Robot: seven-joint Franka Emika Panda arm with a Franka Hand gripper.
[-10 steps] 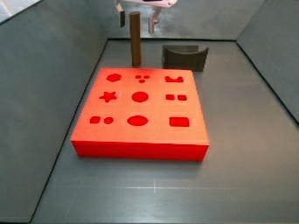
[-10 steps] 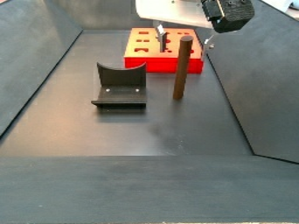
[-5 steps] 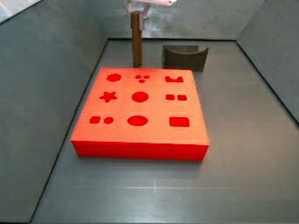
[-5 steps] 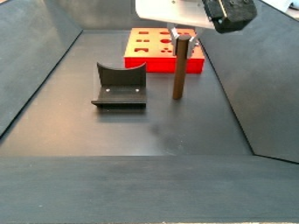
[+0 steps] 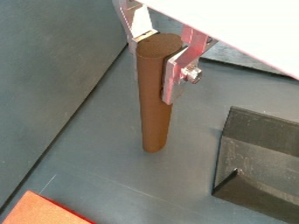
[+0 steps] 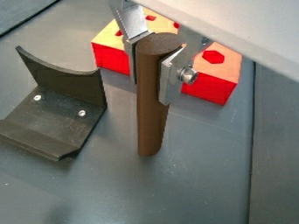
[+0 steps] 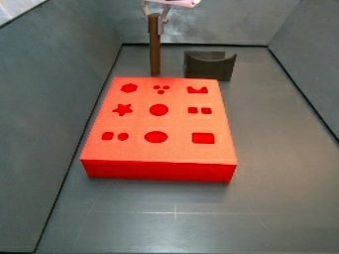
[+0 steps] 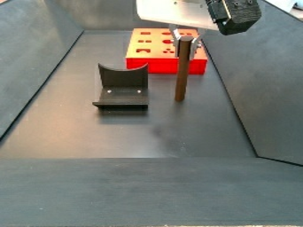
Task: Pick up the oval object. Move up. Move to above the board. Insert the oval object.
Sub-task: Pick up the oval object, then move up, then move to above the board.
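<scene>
Hand (image 5: 165, 54) positioned at top of oval object (image 5: 153, 96); silver plates either side of peg's upper end in both wrist views, appear pressed against it — judged clenched on oval object. Same hand (image 6: 156, 54) seen closing around peg top (image 6: 149, 101), fingers (image 6: 172, 77) flush w/ wood.

Oval object upright, vertical. Lower end looks at or just off the desk (image 6: 198, 175) — contact vs. small gap cannot be told from wrist views. In a side view, peg (image 7: 154, 45) stands beyond far edge of board (image 7: 159, 124), left of fixture (image 7: 209, 63). In a side view from opposite end, peg (image 8: 182, 69) stands right of fixture (image 8: 120, 87), between it and right wall, w/ board (image 8: 162, 50) behind, farther off.

Board flat on desk, cut-outs all vacant as far as visible; oval hole (image 7: 157, 137) open, near-centre row. Peg not over board; clear of it.

Status assessment:
- Pick-up: grip est., lift either just begun or pending. Judged approx. first quarter of task.
- Move up: not evidently done; peg base low.
- Move above board: outstanding.
- Insert: outstanding. Requires peg cross-section aligned w/ oval hole; alignment not checkable at this stage.

Fixture untouched, apart from peg.
</scene>
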